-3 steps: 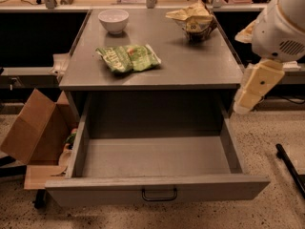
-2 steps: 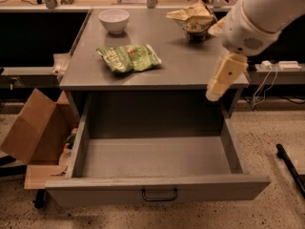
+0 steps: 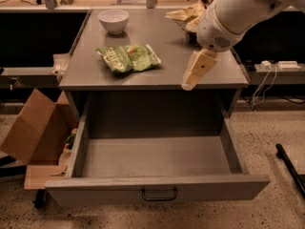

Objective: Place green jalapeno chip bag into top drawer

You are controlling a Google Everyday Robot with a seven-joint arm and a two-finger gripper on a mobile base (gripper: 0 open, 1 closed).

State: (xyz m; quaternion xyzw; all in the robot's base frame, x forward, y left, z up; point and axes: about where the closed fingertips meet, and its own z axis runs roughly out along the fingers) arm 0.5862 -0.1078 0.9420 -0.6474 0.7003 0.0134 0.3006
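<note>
Gripper [image 3: 189, 82], wide open, hangs right of the green jalapeno chip bag [image 3: 128, 58] — a glancing descent may skid that slick foil away from the open top drawer [image 3: 95, 190] below it.

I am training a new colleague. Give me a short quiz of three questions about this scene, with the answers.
1. True or false: the wide grey top drawer is open.
2. The glossy green foil chip bag lies: A) on the grey tabletop B) in the drawer C) on the floor.
3. Fill in: the tool hangs above the tabletop's ___ edge, right of the bag.
Key: 1 true; 2 A; 3 front.
</note>
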